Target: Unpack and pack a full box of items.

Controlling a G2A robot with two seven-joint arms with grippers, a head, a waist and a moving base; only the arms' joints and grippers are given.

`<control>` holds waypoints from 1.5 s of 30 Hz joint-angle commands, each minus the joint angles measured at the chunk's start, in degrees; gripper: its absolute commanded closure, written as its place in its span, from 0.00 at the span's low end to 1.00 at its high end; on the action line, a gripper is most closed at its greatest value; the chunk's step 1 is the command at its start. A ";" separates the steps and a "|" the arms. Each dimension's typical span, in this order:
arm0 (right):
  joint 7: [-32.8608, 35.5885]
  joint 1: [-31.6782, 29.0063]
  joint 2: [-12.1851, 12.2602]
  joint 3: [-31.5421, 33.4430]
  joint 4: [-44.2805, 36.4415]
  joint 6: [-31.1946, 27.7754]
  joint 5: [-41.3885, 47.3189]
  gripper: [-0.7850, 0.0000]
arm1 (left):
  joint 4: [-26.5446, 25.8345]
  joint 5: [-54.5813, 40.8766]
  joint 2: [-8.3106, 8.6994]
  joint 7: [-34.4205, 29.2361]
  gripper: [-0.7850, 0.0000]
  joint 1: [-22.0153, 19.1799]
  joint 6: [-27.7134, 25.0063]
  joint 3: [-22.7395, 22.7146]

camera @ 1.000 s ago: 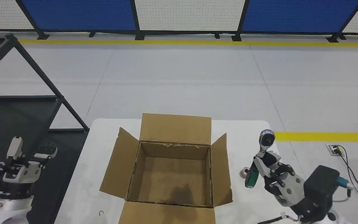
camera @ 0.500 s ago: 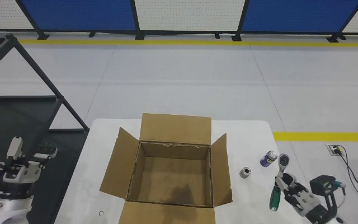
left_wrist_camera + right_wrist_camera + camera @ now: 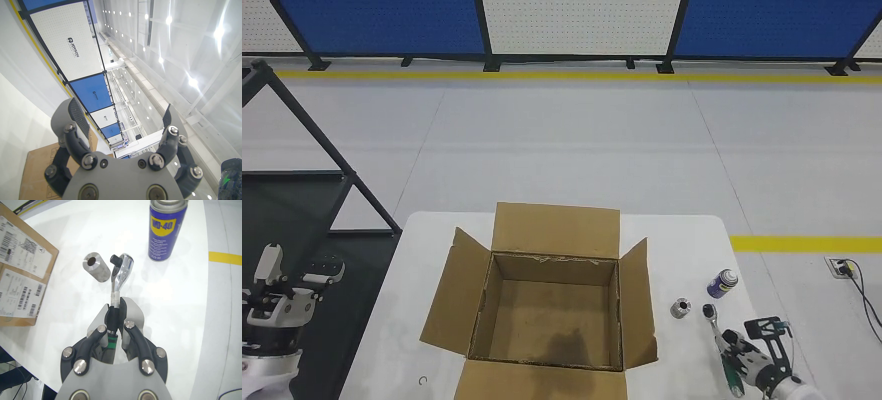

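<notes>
The right fingers (image 3: 130, 313) clamp the black-and-green handle of a chrome ratchet wrench (image 3: 121, 270), its head just beside a steel cylinder (image 3: 96, 267) on the white table (image 3: 179, 306). Near stands a blue, yellow-labelled spray can (image 3: 164, 232). The brown cardboard box (image 3: 49, 272) bears white barcode stickers. The left fingers (image 3: 77, 113) gape wide.
</notes>
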 commanded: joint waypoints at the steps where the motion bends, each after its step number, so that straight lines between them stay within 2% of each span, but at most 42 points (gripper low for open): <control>1: 0.19 0.58 0.06 -0.37 0.66 0.67 -1.00 1.00 | 0.00 0.00 0.00 0.00 0.00 0.00 0.00 0.00; 13: 0.20 3.64 0.32 -2.46 4.55 1.01 -2.29 1.00 | 0.00 0.00 0.00 0.00 0.00 0.00 0.00 0.00; 14: 0.21 3.65 0.35 -2.43 4.67 1.11 -2.27 0.92 | 0.00 0.00 0.00 0.00 0.00 0.00 0.00 0.00; 15: 0.22 3.60 0.38 -2.38 4.72 1.19 -2.17 0.69 | 0.00 0.00 0.00 0.00 0.00 0.00 0.00 0.00; 16: 0.13 3.50 0.42 -2.24 4.70 1.21 -1.99 0.58 | 0.00 0.00 0.00 0.00 0.00 0.00 0.00 0.00; 18: -0.67 2.99 0.46 -1.70 4.42 1.21 -1.04 0.53 | 0.00 0.00 0.00 0.00 0.00 0.00 0.00 0.00; 21: -2.52 1.29 0.59 -0.24 2.82 0.64 0.04 0.52 | 0.00 0.00 0.00 0.00 0.00 0.00 0.00 0.00; 24: -4.91 -1.46 0.67 1.67 -0.31 0.64 1.16 0.55 | 0.00 0.00 0.00 0.00 0.00 0.00 0.00 0.00; 26: -6.34 -3.41 0.70 2.86 -2.70 0.62 1.53 0.62 | 0.00 0.00 0.00 0.00 0.00 0.00 0.00 0.00; 27: -7.51 -4.35 0.69 3.40 -4.13 0.14 2.24 0.97 | 0.00 0.00 0.00 0.00 0.00 0.00 0.00 0.00; 28: -8.81 -5.45 0.70 4.02 -5.41 -0.84 2.84 1.00 | 0.00 0.00 0.00 0.00 0.00 0.00 0.00 0.00; 36: -19.90 -12.38 0.83 8.37 -12.38 -15.66 8.88 1.00 | 0.00 0.00 0.00 0.00 0.00 0.00 0.00 0.00; 39: -20.49 -12.59 1.06 8.96 -13.18 -21.41 11.94 1.00 | 0.00 0.00 0.00 0.00 0.00 0.00 0.00 0.00; 44: -17.47 -10.85 1.51 8.20 -14.37 -25.28 14.04 1.00 | 0.00 0.00 0.00 0.00 0.00 0.00 0.00 0.00; 45: -17.47 -10.85 1.51 8.20 -14.37 -25.28 14.04 0.62 | 0.00 0.00 0.00 0.00 0.00 0.00 0.00 0.00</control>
